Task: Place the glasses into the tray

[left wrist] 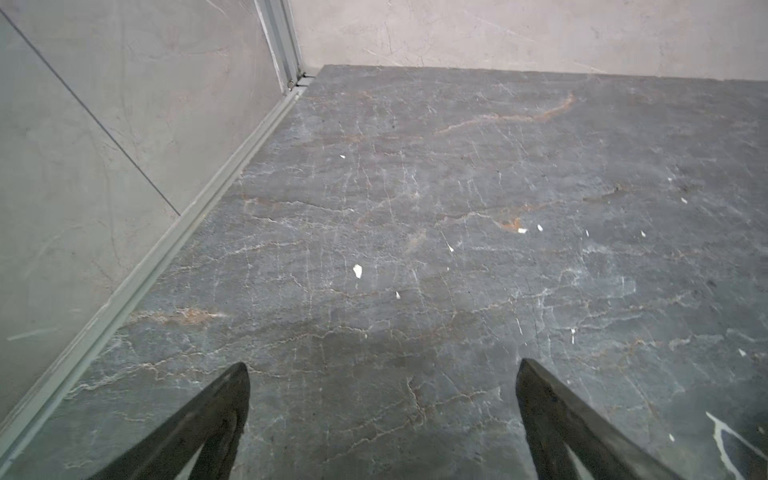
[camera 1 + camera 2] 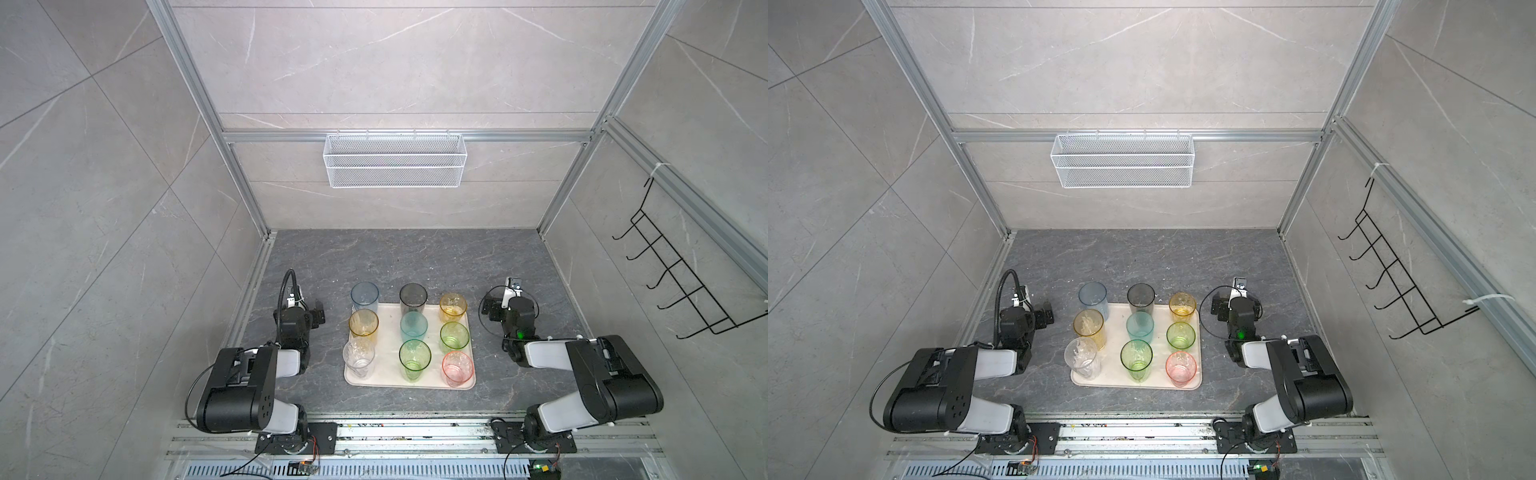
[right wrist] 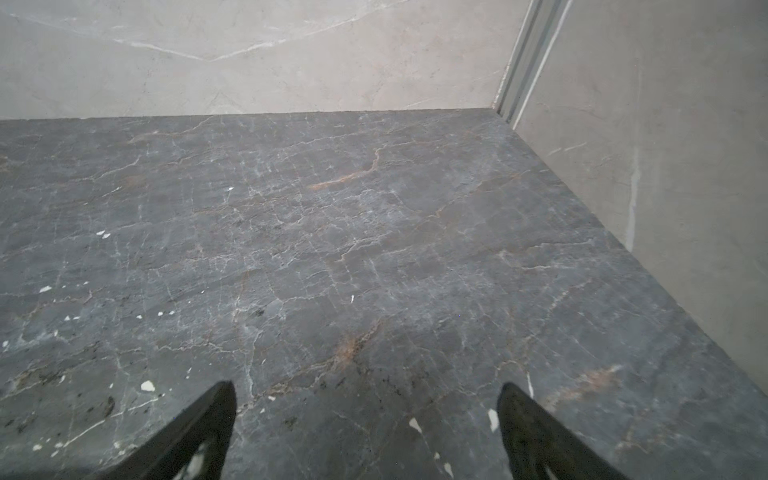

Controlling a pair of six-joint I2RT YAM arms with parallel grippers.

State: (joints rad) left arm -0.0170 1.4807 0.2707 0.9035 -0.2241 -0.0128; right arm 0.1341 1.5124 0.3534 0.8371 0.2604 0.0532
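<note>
Nine glasses (image 2: 414, 326) on the tray (image 2: 391, 330), looks basically done
Left gripper (image 1: 382, 365), right gripper (image 3: 365, 386): both gape empty over the tabletop (image 1: 415, 208); footing of the blue tumbler (image 2: 365, 296) at the far corner's hard to judge.

No readable text, no labels, no brands, no numbers, no signs anywhere

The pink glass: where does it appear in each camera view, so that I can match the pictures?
In a top view: the pink glass stands in the tray, at its near right corner.
In a top view: the pink glass, in that same corner of the tray.
Left wrist view: not in it.
Right wrist view: not in it.
Shared landmark: the dark stone tabletop, seen in all four views.
</note>
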